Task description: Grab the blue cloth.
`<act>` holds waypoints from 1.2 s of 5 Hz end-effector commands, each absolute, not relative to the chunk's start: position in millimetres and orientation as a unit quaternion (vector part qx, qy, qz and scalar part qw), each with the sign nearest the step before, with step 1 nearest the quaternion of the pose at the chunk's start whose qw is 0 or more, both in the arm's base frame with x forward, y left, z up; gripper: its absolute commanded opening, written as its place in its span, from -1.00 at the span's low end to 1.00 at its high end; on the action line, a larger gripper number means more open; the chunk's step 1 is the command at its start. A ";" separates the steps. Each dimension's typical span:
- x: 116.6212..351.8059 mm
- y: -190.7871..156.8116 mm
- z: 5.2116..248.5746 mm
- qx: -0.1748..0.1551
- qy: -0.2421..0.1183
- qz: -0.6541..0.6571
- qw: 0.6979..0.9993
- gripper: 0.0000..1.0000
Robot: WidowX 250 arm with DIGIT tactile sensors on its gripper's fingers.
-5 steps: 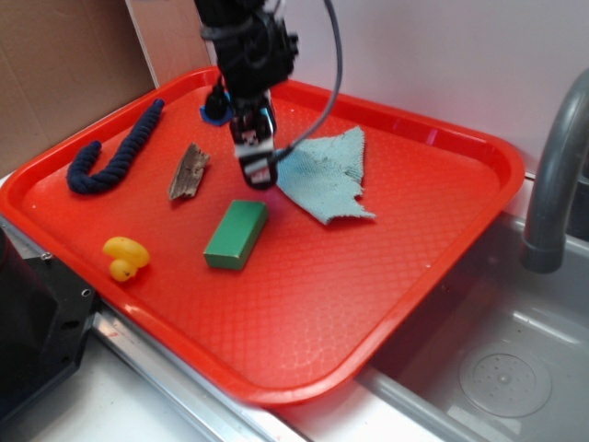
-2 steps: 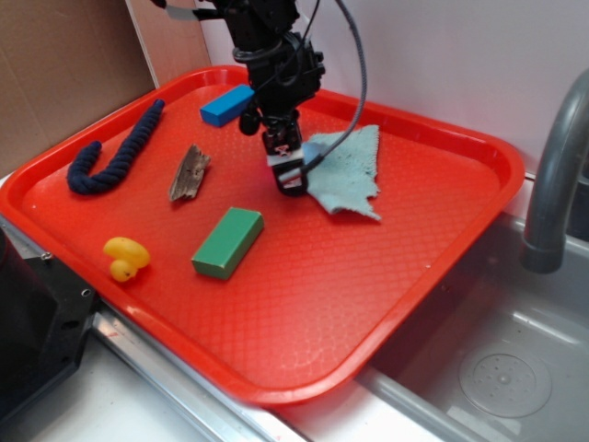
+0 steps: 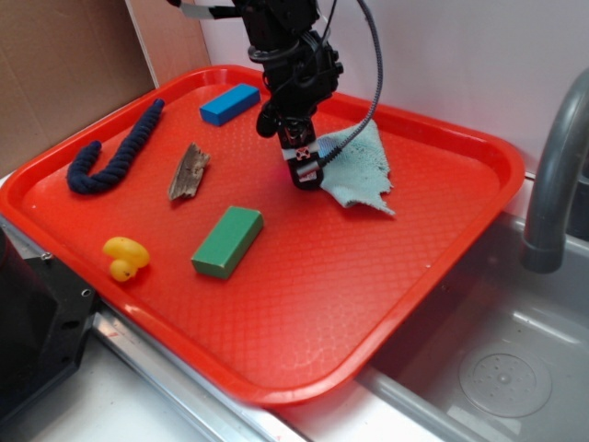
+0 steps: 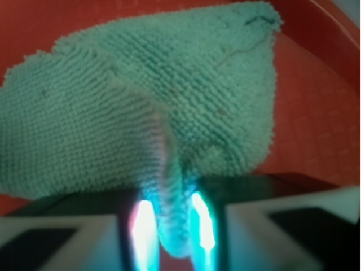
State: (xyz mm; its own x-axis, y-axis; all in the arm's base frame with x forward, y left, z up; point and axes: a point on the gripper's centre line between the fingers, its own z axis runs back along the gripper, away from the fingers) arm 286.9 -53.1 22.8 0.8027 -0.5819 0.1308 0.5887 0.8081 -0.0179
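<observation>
The blue cloth (image 3: 362, 168) is a pale teal terry rag lying on the far right part of the red tray (image 3: 304, 322). My gripper (image 3: 308, 175) stands at the cloth's left edge, pointing down, and is shut on a pinched fold of it. In the wrist view the cloth (image 4: 141, 107) fills most of the frame, with a ridge of fabric running down between my fingertips (image 4: 197, 226); the gripper (image 4: 172, 228) squeezes that ridge. The rest of the cloth trails on the tray to the right.
On the tray lie a green block (image 3: 227, 241), a bright blue block (image 3: 229, 103), a piece of wood (image 3: 189, 170), a dark navy rope (image 3: 110, 152) and a yellow duck (image 3: 125, 257). A grey faucet (image 3: 552, 175) and sink (image 3: 497, 368) stand to the right.
The gripper has moved right and toward the back, dragging the cloth's left edge with it. The cloth has bunched and shifted right; the blue block came into view behind the arm.
</observation>
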 end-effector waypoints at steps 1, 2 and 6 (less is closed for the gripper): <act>289.7 -65.4 47.2 -0.011 -0.106 -0.295 0.950 -1.00; 276.0 -56.9 96.8 0.023 -0.127 -0.218 0.967 -1.00; 168.9 -17.9 300.6 0.032 -0.078 0.156 0.984 -1.00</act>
